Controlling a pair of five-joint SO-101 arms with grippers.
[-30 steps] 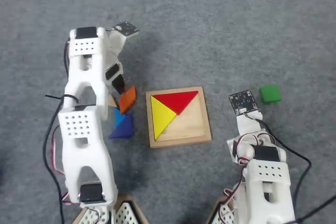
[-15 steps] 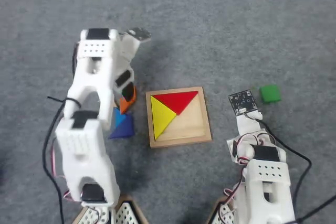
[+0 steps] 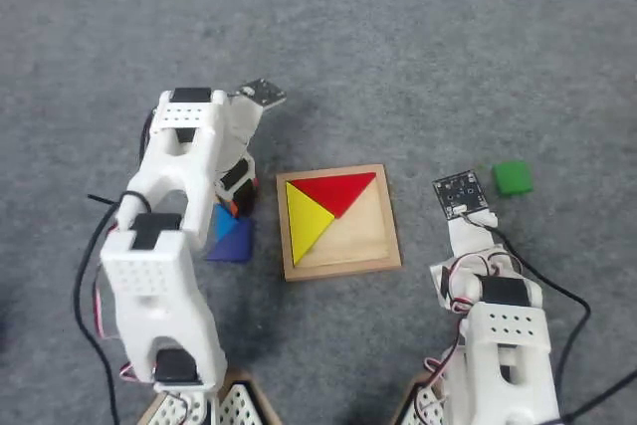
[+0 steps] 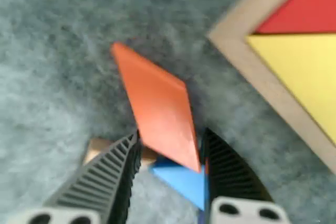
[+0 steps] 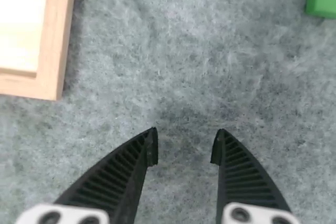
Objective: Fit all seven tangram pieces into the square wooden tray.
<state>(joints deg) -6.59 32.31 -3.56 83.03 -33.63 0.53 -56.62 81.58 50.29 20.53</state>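
Left gripper (image 3: pixel 237 196) gripping a piece beside the square wooden tray (image 3: pixel 392 216)

High view: a red triangle (image 3: pixel 336 189) and a yellow triangle (image 3: pixel 304 218) are lying in the tray; a blue piece (image 3: pixel 231 238) is sitting just beside it; a green piece (image 3: pixel 512 177) is lying well apart on the carpet (image 3: pixel 398 67); left wrist view: the fingers are pinching an orange parallelogram (image 4: pixel 157 103) above the blue piece; right wrist view: the right gripper (image 5: pixel 184 145) is hovering over carpet, fingers parted, holding nothing.

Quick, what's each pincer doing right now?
Left pincer: closed on the orange parallelogram tangram piece, it seems.
Right pincer: open, holding nothing.
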